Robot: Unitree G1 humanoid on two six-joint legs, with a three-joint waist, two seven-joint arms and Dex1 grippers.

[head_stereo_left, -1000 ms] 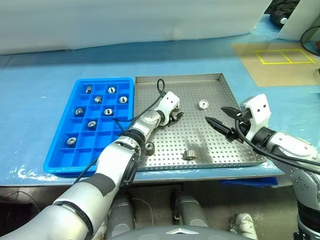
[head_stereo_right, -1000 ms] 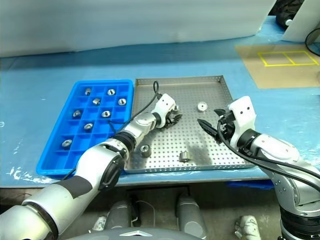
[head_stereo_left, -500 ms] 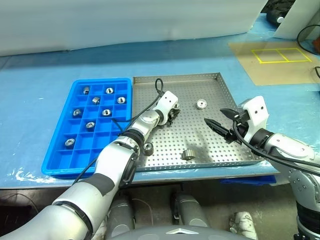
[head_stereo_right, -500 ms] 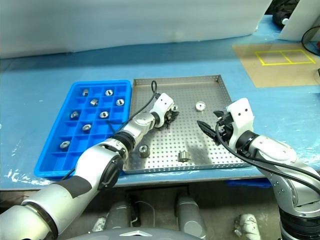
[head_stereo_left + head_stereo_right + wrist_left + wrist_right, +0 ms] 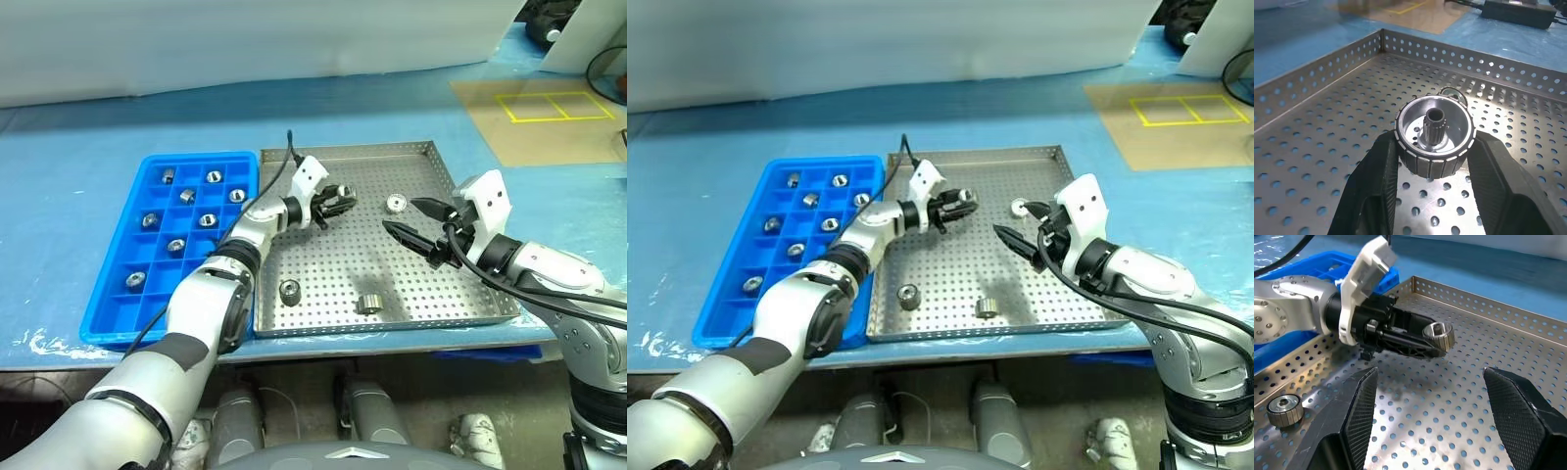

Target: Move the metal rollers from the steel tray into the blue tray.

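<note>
Blue tray [image 5: 118, 294]: eight rollers in its cells, at the steel tray's [image 5: 460, 196] 9 o'clock.

Left gripper [image 5: 343, 199]: was low over the steel tray's floor a second ago; now lifted, fingers clamped on a ridged roller [image 5: 1435, 134] (carry to blue tray comes next, likely).

Loose rollers: 12, 6 and 7 o'clock of tray centre.

Right gripper [image 5: 409, 219]: spread wide, empty, at the held roller's 3 o'clock.

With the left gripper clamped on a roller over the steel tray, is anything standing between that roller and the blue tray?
Nothing visible does. The left gripper holds the roller lifted above the steel tray, higher than the low rims beside the blue tray. Several compartments are bare. The open right gripper hangs on the far side, away from that path.
</note>
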